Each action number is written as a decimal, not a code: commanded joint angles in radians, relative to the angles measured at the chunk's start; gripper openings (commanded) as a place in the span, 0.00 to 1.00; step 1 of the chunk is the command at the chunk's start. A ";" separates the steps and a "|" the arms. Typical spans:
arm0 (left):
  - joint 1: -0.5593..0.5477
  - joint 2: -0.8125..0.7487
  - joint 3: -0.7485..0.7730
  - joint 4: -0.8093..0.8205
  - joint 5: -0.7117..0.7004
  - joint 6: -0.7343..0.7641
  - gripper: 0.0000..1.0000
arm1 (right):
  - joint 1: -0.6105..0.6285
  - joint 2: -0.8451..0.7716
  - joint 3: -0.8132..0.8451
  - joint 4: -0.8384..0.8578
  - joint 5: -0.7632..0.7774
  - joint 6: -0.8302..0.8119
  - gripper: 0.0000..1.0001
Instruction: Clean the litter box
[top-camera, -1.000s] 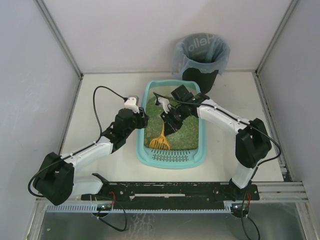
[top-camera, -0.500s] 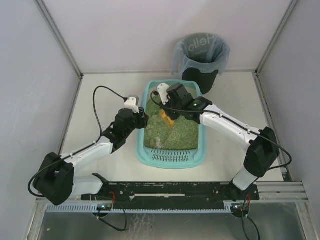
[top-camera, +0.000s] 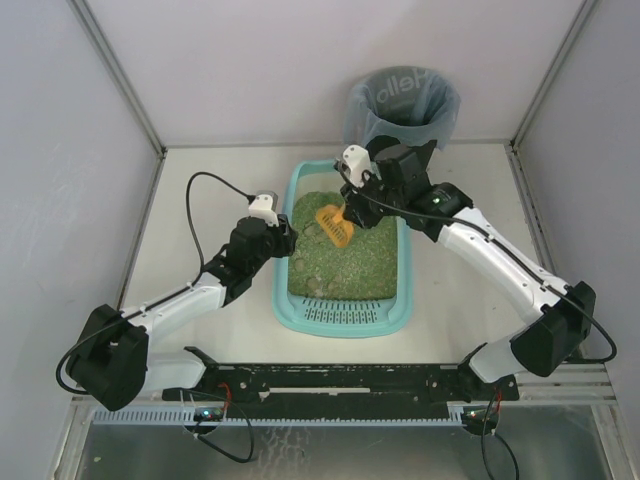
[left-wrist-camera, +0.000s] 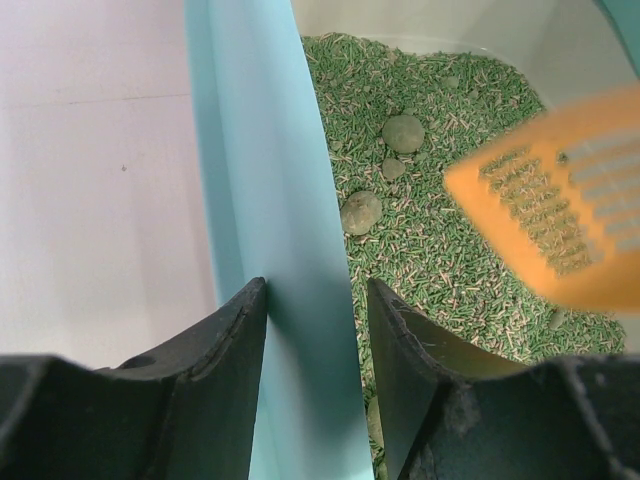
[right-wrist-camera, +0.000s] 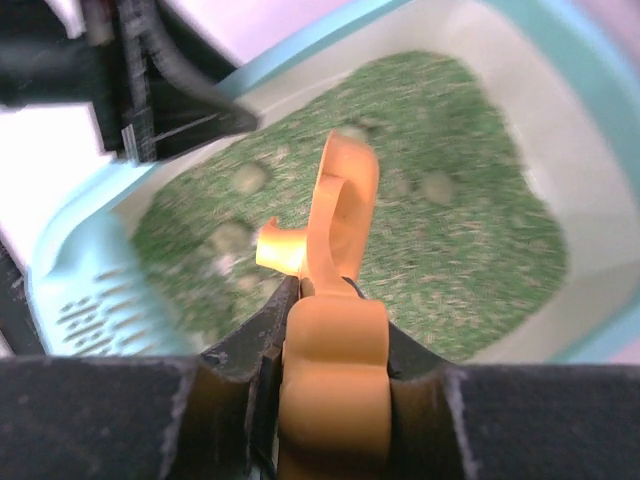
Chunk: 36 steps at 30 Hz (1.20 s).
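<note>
Overhead camera looks down; close wrist cameras share the litter box (left-wrist-camera: 260, 180).

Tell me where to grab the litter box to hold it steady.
Grip the litter box by the long wall beside the left arm, coming from above: that wall is thin and upright, so one finger goes inside, one outside, as the left fingers show.

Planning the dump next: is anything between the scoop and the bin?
Nothing loose. The orange scoop, held in the right gripper over the litter box, has only the box's far rim and the arm's own wrist between it and the bin.
</note>
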 joint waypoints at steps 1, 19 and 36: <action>-0.016 0.004 0.041 0.013 0.056 -0.014 0.48 | -0.047 0.006 0.033 -0.139 -0.437 -0.051 0.00; -0.017 0.009 0.044 0.012 0.058 -0.014 0.48 | -0.004 0.332 0.168 -0.579 -0.504 -0.249 0.00; -0.018 0.011 0.045 0.011 0.056 -0.013 0.48 | 0.027 0.161 -0.029 -0.242 0.119 -0.164 0.00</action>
